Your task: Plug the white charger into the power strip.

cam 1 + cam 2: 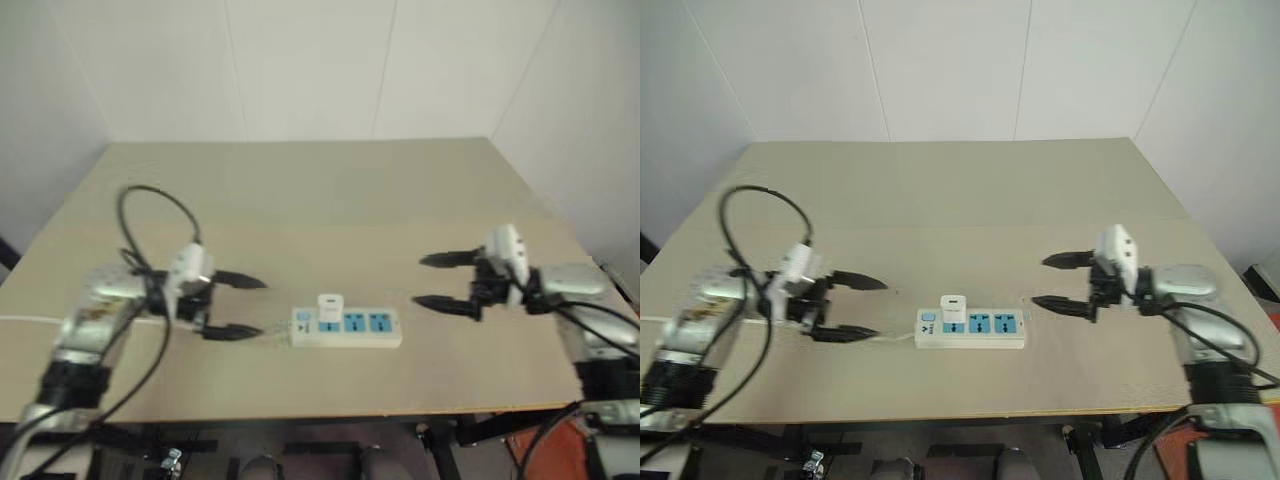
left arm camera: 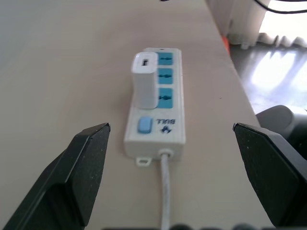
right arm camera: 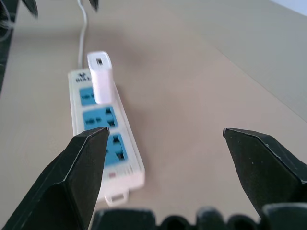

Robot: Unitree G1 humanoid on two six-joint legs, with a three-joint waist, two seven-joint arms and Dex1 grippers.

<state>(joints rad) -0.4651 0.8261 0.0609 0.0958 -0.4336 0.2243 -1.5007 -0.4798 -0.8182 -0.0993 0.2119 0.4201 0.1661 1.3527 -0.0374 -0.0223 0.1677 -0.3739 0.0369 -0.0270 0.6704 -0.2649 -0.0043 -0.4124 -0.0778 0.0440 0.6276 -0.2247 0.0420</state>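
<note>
The power strip [image 1: 347, 328] lies near the table's front edge, between my two arms. Upright on its leftmost blue socket panel stands the white charger [image 1: 329, 307], also clear as the white charger [image 2: 145, 80] on the power strip [image 2: 156, 115] in the left wrist view. My left gripper [image 1: 236, 307] hovers open just left of the strip, pointing at its cord end. My right gripper [image 1: 443, 281] is open to the right of the strip and a little farther back. Nothing is between either pair of fingers. The right wrist view shows the charger [image 3: 101, 76] on the strip [image 3: 103, 136].
The beige table [image 1: 330, 200] stretches back to white walls. A thin white cord [image 2: 165, 191] leaves the strip toward my left gripper. A black cable [image 1: 150, 215] loops above my left arm. The table's front edge runs close below the strip.
</note>
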